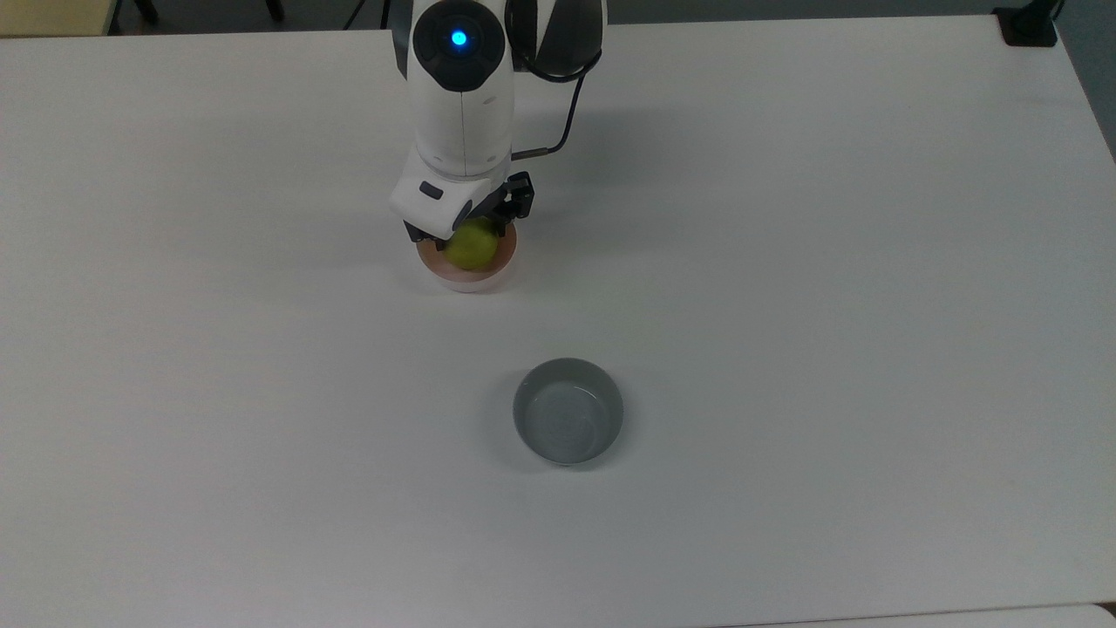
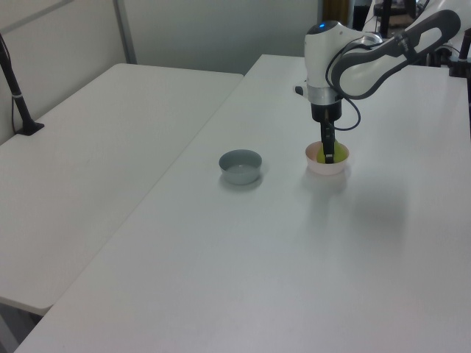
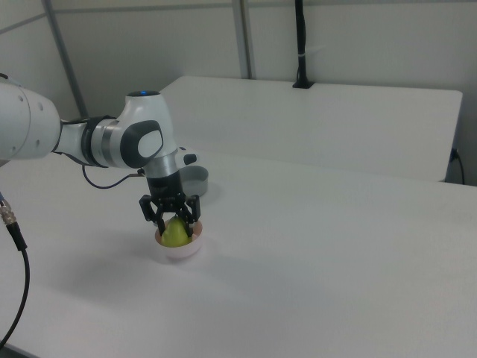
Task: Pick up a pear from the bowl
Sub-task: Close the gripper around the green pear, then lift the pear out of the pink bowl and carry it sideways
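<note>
Pincer [image 3: 173, 221] spread open astride the round yellow-green pear [image 3: 175, 233] in the small pale pink bowl [image 3: 179, 248] beneath. Risk: smooth fruit squirting sideways on closing, bowl tipping.

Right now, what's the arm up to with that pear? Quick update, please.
Gripper open, fingers either side of the pear. Pear sits in the pink bowl, not lifted. Grey bowl apart, nothing in the way.

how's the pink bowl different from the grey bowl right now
The pink bowl holds the pear; the grey bowl holds no fruit. The hand sits over the pink bowl, fingers either side of the pear; the grey bowl stands apart, untouched. Both are small, round, upright, similar in size.
</note>
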Controlling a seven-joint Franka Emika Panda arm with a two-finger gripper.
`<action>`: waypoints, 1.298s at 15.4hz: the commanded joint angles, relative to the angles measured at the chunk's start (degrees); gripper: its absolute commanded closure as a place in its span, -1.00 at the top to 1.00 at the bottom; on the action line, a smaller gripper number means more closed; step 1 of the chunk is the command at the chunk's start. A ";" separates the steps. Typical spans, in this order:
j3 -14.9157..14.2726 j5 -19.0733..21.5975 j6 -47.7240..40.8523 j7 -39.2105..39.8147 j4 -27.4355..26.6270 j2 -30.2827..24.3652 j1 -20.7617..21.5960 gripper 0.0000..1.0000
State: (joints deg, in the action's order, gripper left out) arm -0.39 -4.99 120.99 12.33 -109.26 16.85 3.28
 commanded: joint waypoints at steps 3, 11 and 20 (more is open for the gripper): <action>-0.40 -0.72 0.74 -0.03 -0.34 -0.94 0.59 -0.03; -0.57 2.18 -11.56 -0.29 7.74 -5.59 0.06 -0.03; -2.50 2.27 -15.62 0.58 12.49 -5.34 -3.80 -0.03</action>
State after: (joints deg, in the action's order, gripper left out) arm -1.58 -3.07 106.14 12.17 -97.61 10.89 0.92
